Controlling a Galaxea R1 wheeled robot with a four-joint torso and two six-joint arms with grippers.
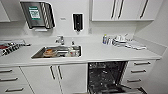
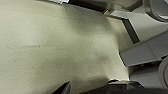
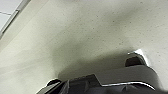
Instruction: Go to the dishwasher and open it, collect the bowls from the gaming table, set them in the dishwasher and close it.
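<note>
Left claw [image 2: 66,89] is a dark wedge low over a pale speckled floor [image 2: 50,45], and I cannot tell how wide it stands or whether it has anything in it. Same story for the right claw [image 3: 82,85]: dark parts over that same floor, grip state impossible to tell.

Up to the head view, and here is the one built-in dishwasher [image 1: 106,75]. It sits under the white tabletop [image 1: 105,53], right of centre, and it is open: the dark interior with wire racks shows and the door is folded down toward the robot at the bottom edge.

Count along with me. One rectangular stainless-steel sink [image 1: 57,51] is sunk into the tabletop with some dishes inside, and one metal tap [image 1: 60,40] stands behind it. Two white cabinet doors [image 1: 55,77] with vertical bar handles hang below the sink, just left of the dishwasher. Three white drawers [image 1: 140,71] are stacked to its right, and three more handles mark the left-hand drawers [image 1: 10,80].

On the white wall hang one grey paper-towel dispenser [image 1: 37,15] and one black soap dispenser [image 1: 77,22], with white upper cabinets [image 1: 120,10] to the right.

On the tabletop's left end lies a dish rack [image 1: 10,46]. Near the right corner stand a small blue-labelled bottle [image 1: 105,39] and a cluster of white crockery [image 1: 120,38], too blurred to count. The front strip of tabletop above the dishwasher is bare, and a side wall closes in at the right.
</note>
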